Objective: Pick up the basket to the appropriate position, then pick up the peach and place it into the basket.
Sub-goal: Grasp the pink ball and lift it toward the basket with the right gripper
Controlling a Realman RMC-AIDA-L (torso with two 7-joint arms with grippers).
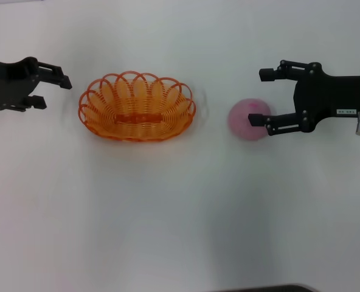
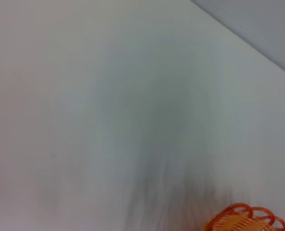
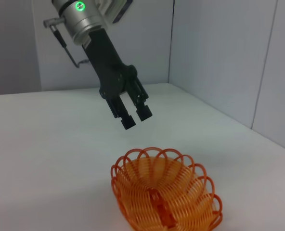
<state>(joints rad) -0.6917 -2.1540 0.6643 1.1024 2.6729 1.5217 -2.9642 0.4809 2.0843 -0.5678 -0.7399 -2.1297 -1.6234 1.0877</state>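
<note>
Basket (image 1: 137, 107) sits on the white surface (image 1: 168, 213), left of centre, empty, nothing touching it. Peach (image 1: 248, 119) lies to its right, well apart, on the surface too.

Right tool (image 1: 266, 100) is over the peach with fingers spread apart; near finger overlaps the peach's edge in the head view, far finger sits past it. It's not low enough to straddle the peach, just hovering above.

Left tool (image 1: 51, 90) hangs just off the basket's left end, above the surface, fingers a small gap apart, holding nothing. Right wrist view confirms that.

Risks:
- Peach is a smooth pink ball with a darker magenta blotch. An off-centre squeeze will likely squirt it out and it'll roll.
- Basket is light woven plastic, oval, scalloped loop rim, solid strip at the base. A drop on the rim could tip or slide it.
- Clip those loops with a finger and it'll drag.
</note>
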